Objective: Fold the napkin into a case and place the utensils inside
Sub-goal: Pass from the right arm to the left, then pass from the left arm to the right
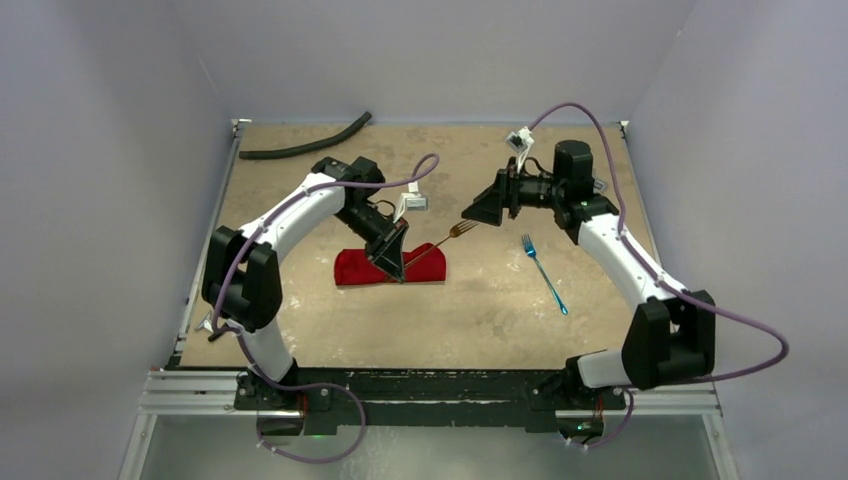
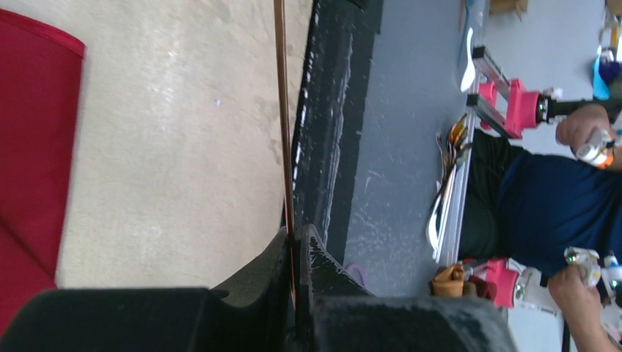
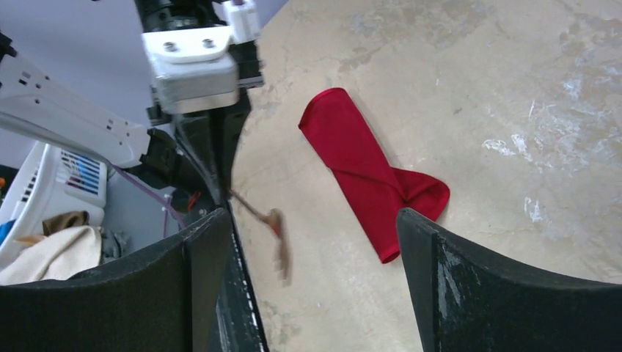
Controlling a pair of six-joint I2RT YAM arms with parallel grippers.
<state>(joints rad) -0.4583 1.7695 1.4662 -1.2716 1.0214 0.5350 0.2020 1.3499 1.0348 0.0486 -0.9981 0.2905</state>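
Tan tabletop (image 1: 480, 312). Left gripper (image 1: 397, 266) clamps slim bronze metal fork (image 1: 452, 233) over folded red cloth case (image 1: 352, 268); right gripper (image 1: 478, 212) spread, empty. Inserting, likely; next: find pouch mouth.

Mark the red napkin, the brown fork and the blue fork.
red napkin (image 1: 355, 268): top external view, left end.
brown fork (image 1: 440, 242): top external view, mid-shaft.
blue fork (image 1: 545, 274): top external view, mid-handle.

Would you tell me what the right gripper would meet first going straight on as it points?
Probably the fork held by the left gripper; depth is unclear, so perhaps the case beyond.
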